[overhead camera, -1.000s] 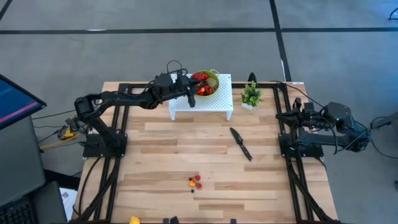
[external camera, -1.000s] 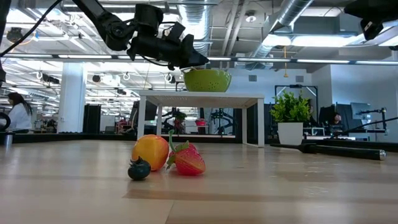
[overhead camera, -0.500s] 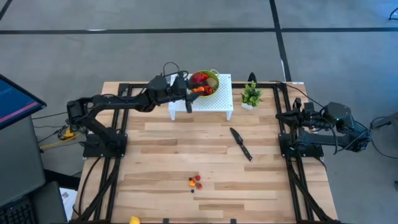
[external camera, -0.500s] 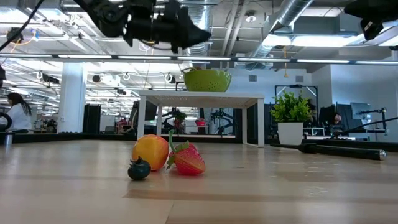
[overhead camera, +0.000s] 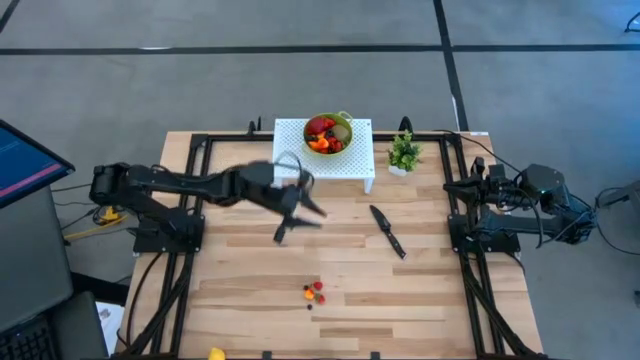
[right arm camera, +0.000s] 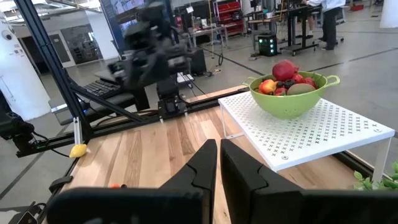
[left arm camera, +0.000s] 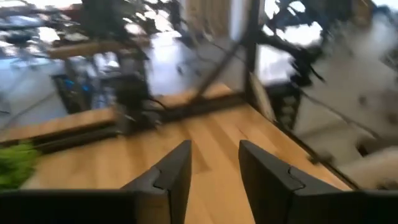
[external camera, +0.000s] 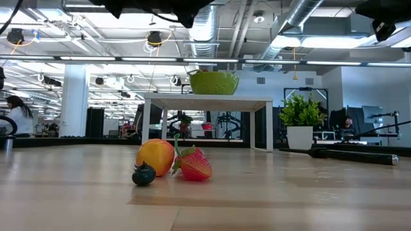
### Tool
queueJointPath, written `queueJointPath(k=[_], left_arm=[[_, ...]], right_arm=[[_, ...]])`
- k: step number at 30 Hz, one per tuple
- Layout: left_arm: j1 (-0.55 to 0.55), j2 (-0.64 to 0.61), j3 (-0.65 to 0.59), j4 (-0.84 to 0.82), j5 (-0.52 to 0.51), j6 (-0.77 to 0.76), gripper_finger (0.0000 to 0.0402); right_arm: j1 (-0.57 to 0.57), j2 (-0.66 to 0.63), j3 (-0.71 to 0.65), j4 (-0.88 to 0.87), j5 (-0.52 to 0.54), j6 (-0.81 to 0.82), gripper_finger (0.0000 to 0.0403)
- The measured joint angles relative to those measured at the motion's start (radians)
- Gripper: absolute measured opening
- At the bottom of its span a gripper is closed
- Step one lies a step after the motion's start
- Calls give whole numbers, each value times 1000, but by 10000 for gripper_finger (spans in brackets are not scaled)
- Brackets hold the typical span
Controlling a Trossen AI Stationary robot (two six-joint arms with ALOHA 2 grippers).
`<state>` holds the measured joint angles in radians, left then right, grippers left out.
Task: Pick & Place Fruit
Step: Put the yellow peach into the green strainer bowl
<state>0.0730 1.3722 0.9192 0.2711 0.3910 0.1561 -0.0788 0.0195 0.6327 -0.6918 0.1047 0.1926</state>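
1. High view: the green bowl (overhead camera: 329, 131) stands on the small white perforated stand (overhead camera: 350, 160) at the far side of the table (overhead camera: 250, 280), and it already holds several fruits, red and orange. Several fruits (overhead camera: 315, 293) lie together on the wood near the front edge, well apart from the bowl. One yellow fruit (overhead camera: 215, 353) lies at the very front edge, on the left. The left gripper (overhead camera: 297, 212) hangs over the middle of the table, between the stand and the group of fruits, with its two fingers spread and nothing between them. The black knife (overhead camera: 387, 230) and the small potted plant (overhead camera: 403, 152) are not part of the work. The right arm waits at the right edge of the table.

2. Low view: an orange fruit (external camera: 155, 156), a strawberry (external camera: 194, 163) and a dark berry (external camera: 143, 174) lie touching each other on the wood. The bowl is on the stand behind them.

3. Left wrist view: the fingers (left arm camera: 171, 177) stand apart over bare wood and hold nothing.

4. Right wrist view: the right gripper (right arm camera: 219, 163) has its fingers pressed together, empty. The bowl with fruit is beside it.

5. My judgement: the task is partly done. At least four fruits are left on the table, and the next pick is probably from the group.
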Motion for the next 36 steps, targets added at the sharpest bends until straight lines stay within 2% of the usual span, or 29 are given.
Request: queueJointPath(k=[4,11,16,21,28,33,36], left_arm=[[-107,2,0,-84,-79,69,154],[-215,26,0,-227,-228,54,230],[-254,78,-1,-232,-262,38,264],[-279,98,-1,-252,-241,-60,268],[-286,177,0,-318,-96,13,251],[-302,275,-1,-407,-88,141,238],[-311,317,4,-414,-91,166,231]], right_arm=[[0,0,0,0,0,0,17],[0,0,0,0,0,0,17],[0,0,0,0,0,0,17],[0,0,0,0,0,0,17],[0,0,0,0,0,0,17],[0,0,0,0,0,0,17],[0,0,0,0,0,0,17]])
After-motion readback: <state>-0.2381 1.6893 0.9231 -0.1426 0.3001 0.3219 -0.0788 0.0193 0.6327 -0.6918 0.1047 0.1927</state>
